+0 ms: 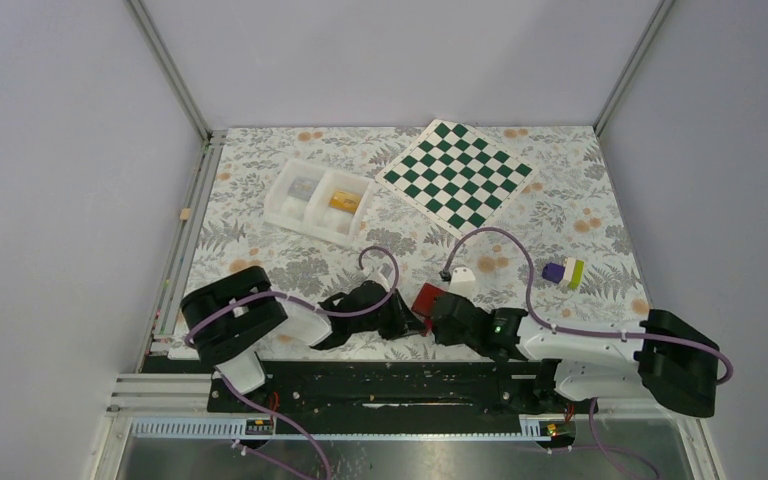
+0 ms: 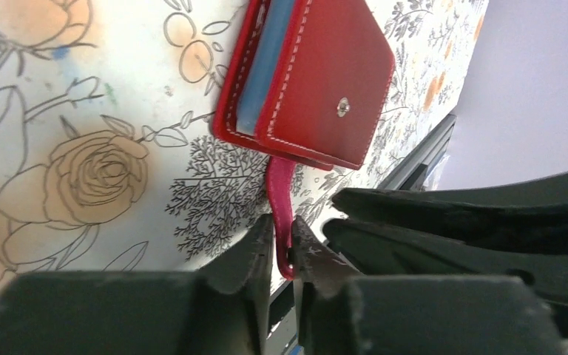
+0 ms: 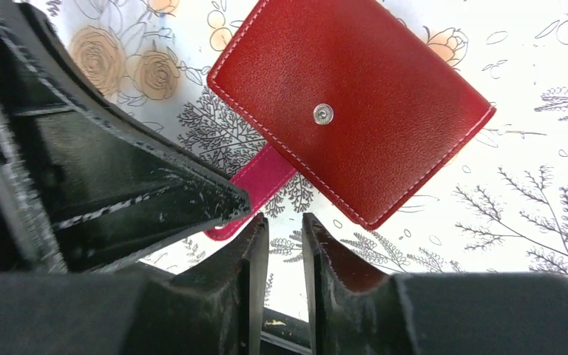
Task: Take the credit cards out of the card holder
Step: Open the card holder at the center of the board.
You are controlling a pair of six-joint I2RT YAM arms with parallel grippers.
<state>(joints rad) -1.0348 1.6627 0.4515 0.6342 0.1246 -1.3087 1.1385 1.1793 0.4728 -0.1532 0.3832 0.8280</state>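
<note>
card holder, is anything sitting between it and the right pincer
Nothing visible does. The right pincer faces the card holder across a bare strip of tablecloth. The left pincer sits off to one side, shut on the tab, not in the path.

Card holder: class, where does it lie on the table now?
Top view: the card holder lies centrally near the table's near edge, between the left end effector, which pinches its tab, and the right end effector.

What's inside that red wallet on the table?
Inside the card holder, a pale blue lining shows along the open edge. What its pockets hold cannot be seen: the folded red cover hides them.
</note>
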